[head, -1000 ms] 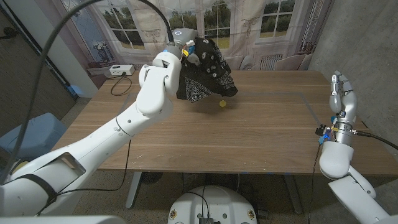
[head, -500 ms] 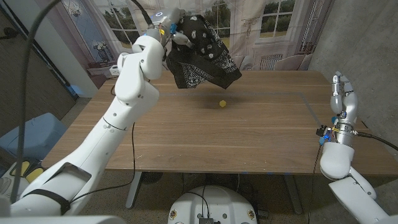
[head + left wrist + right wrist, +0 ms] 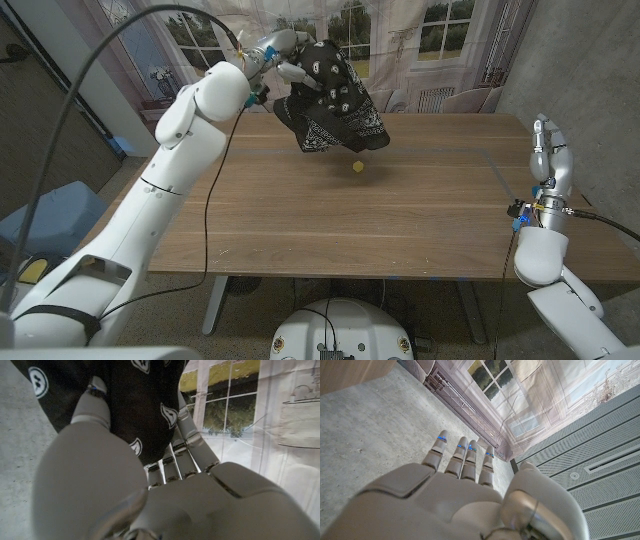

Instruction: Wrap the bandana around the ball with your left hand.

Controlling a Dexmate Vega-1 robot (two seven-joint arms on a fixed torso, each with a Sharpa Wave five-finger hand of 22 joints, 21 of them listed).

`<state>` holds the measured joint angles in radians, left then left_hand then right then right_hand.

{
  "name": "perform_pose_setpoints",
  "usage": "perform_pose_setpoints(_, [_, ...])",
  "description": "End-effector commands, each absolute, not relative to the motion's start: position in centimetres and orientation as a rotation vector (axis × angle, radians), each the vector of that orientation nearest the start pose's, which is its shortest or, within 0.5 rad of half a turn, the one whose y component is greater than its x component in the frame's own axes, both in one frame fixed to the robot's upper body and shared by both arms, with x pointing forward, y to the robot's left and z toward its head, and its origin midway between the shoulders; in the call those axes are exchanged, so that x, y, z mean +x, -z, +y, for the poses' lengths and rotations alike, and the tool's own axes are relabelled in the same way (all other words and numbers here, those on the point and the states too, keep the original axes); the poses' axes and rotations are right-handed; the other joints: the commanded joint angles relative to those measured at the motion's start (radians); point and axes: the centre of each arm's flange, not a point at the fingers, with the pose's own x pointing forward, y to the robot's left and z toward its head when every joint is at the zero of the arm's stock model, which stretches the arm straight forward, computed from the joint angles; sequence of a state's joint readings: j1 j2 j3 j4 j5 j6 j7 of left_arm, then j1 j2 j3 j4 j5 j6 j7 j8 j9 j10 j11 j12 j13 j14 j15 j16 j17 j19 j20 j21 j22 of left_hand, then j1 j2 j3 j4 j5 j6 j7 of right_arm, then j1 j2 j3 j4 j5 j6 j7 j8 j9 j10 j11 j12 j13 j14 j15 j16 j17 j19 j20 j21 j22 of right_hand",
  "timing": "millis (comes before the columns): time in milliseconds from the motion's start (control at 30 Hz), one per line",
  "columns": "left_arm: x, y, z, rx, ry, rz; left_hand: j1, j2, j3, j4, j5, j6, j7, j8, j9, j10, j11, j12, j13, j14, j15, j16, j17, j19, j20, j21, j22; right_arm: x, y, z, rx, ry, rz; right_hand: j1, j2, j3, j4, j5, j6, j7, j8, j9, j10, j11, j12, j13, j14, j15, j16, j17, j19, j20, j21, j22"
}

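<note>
Head view: the left arm reaches high over the table's (image 3: 420,230) far side, its left hand (image 3: 275,52) grasping the black bandana (image 3: 335,100), which hangs above the wood. A small yellow ball (image 3: 358,167) sits just under the cloth's lower edge, bare tabletop all round. The right hand (image 3: 549,160) stands upright at the right edge, fingers straight, holding nothing.

Left wrist view: fingers (image 3: 92,407) are closed into patterned cloth.

Right wrist view: fingers (image 3: 462,457) point out over grey floor.

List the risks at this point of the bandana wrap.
1. The left hand holds the black bandana bunched up in the air, so it may land crumpled and not open over the small yellow ball.
2. The ball looks light and sits loose on the wooden table; a swinging cloth edge could knock it rolling.
3. The right hand waits far off at the table's edge, unable to steady anything.
</note>
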<state>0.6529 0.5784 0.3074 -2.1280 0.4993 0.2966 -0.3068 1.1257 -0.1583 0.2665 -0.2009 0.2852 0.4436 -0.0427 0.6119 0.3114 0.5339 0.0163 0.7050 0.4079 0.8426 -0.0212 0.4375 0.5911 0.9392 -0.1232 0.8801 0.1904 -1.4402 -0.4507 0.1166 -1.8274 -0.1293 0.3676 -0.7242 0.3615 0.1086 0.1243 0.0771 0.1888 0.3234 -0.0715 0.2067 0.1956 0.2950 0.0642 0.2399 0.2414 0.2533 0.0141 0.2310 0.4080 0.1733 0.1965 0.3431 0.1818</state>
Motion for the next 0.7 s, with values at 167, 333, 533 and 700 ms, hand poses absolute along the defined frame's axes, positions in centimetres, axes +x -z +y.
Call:
perform_pose_setpoints(167, [39.7,-20.2,11.3,1.335,-0.696,-1.028,0.202,0.198,0.045,0.038,0.024,0.531,0.113,-0.002,0.122,0.198,-0.136,0.023,0.062,0.263,-0.214,-0.022,0.014,-0.019,-0.073,0.042,0.001,45.9,6.1,-40.2,-0.310,0.661,-0.944,-0.006,-0.002,0.002,-0.009,-0.003,0.001,-0.001,-0.001,0.002,0.006,0.002,-0.003,0.001,-0.004,0.002,0.000,-0.001,0.011,0.002,-0.006,0.002])
perform_pose_setpoints(333, [40.2,-19.6,10.8,1.354,-0.777,-1.010,0.200,0.192,0.047,0.037,0.028,0.545,0.105,-0.003,0.119,0.210,-0.146,0.022,0.063,0.271,-0.215,-0.026,0.014,-0.020,-0.070,0.049,-0.001,45.9,6.1,-40.2,-0.307,0.661,-0.944,-0.009,-0.002,0.001,-0.009,-0.003,0.001,-0.002,-0.001,0.002,0.004,0.003,-0.005,0.001,-0.004,0.002,0.000,-0.002,0.011,0.003,-0.007,0.003])
perform_pose_setpoints(533, [41.1,-19.6,11.2,1.345,-0.734,-0.993,0.191,0.189,0.048,0.041,0.033,0.548,0.097,-0.005,0.121,0.209,-0.156,0.017,0.068,0.276,-0.215,-0.033,0.014,-0.024,-0.071,0.058,-0.002,45.9,6.1,-40.1,-0.306,0.661,-0.944,-0.010,-0.002,0.002,-0.010,-0.003,0.000,-0.002,-0.002,0.002,0.006,0.004,-0.004,0.000,-0.004,0.002,0.000,-0.003,0.012,0.002,-0.009,0.003])
perform_pose_setpoints(700, [41.7,-19.5,11.4,1.354,-0.737,-0.970,0.185,0.189,0.049,0.043,0.036,0.547,0.088,-0.008,0.123,0.211,-0.163,0.012,0.068,0.278,-0.215,-0.039,0.015,-0.029,-0.071,0.063,-0.002,45.9,6.1,-40.1,-0.303,0.662,-0.944,-0.011,-0.001,0.002,-0.011,-0.003,0.000,-0.002,-0.002,0.002,0.007,0.002,-0.005,0.000,-0.004,0.002,0.000,-0.004,0.013,0.003,-0.010,0.003])
